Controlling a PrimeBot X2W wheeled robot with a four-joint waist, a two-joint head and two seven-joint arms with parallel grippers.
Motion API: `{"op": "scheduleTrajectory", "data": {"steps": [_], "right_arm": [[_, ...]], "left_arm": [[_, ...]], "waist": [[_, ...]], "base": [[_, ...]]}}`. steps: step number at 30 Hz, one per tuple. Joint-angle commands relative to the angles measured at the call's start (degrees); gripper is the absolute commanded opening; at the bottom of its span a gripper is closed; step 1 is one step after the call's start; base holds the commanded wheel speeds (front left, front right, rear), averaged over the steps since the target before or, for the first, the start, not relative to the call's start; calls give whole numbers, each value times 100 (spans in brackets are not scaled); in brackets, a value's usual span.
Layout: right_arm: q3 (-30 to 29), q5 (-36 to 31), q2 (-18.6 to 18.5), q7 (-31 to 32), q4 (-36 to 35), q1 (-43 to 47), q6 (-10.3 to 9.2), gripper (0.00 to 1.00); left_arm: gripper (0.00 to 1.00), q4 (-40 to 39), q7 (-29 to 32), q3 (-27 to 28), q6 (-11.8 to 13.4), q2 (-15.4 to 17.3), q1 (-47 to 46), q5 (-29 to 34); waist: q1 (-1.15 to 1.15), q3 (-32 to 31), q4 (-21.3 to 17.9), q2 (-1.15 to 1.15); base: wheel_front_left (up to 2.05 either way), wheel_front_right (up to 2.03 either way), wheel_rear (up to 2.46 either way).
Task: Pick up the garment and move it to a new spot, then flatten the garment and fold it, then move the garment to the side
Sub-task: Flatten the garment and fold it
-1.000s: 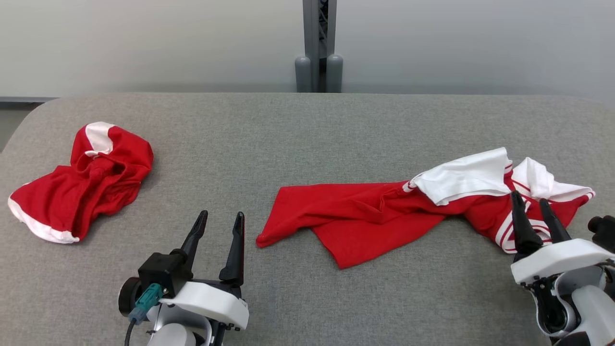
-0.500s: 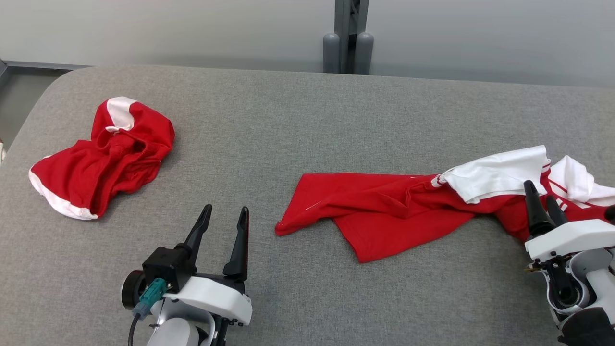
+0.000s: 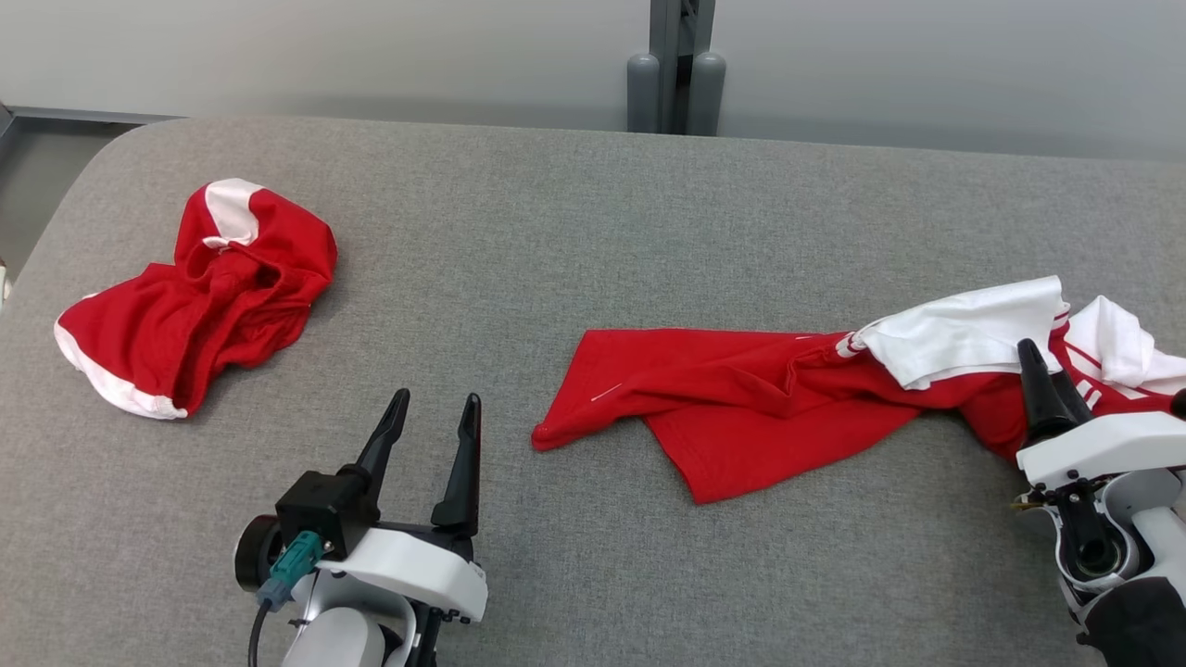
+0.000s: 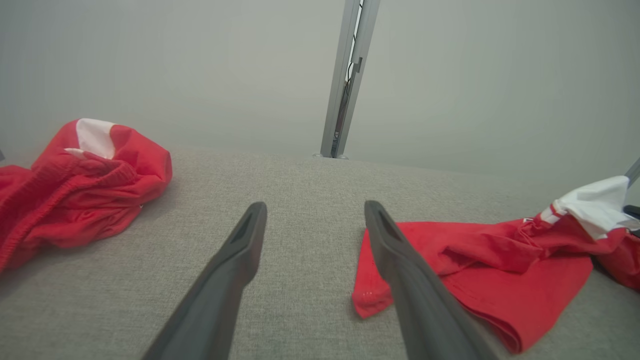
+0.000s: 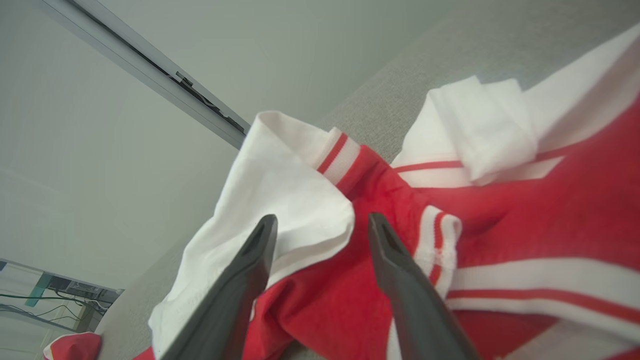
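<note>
While I watched the head view, the shirt (image 3: 741, 398) lay stretched across the right half of the grey padded table (image 3: 556, 232), a red tail pointing left and a rumpled white-and-red striped end at the far right edge of the view. My right gripper (image 3: 1040, 359) stood at that rumpled end, its two dark fingers pointing away from me over the cloth. From its wrist camera the right gripper (image 5: 322, 217) showed its jaws held apart, with a white fold of the shirt (image 5: 525, 225) lying between and behind them; neither finger pinched the cloth as far as I could see, though I could not tell whether the tips touched it.

My left gripper (image 3: 435, 398) hung over bare table near me, left of the shirt's tail and apart from it, jaws spread wide and holding nothing. Its own camera showed the left gripper (image 4: 315, 205) the same way, with the shirt (image 4: 500, 260) beyond the right finger.

A red bundle (image 3: 204, 306) with white trim sat crumpled at the far left, well apart from both grippers. A grey post (image 3: 675, 65) rose behind the table's far edge.
</note>
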Motion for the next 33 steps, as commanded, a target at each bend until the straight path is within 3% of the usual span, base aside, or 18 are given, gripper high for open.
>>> {"op": "scheduleTrajectory", "data": {"steps": [1, 2, 14, 24, 33], "right_arm": [[21, 56, -64, -56, 34, -46, 3, 5], [55, 82, -77, -78, 37, -69, 3, 0], [489, -319, -384, -408, -380, 187, 3, 0], [-230, -1127, -202, -410, -1257, 746, 3, 0], [-787, -1516, -108, -404, -1373, 1068, 3, 0]], "left_arm": [[100, 3, -19, -3, 9, 21, -91, 32], [100, 0, -19, -8, 12, 21, -93, 26], [100, 36, -19, 26, 30, 22, 20, -43], [100, 654, -19, -108, -85, 22, -81, 59], [100, 1508, -19, -229, -51, 22, -331, 84]], "waist": [[0, 2, -3, 0], [0, 4, -6, 0], [0, -152, -228, 0], [0, -242, -707, 0], [0, -282, -1052, 0]], "base": [[0, 0, 0], [0, 0, 0], [0, 0, 0], [0, 0, 0], [0, 0, 0]]}}
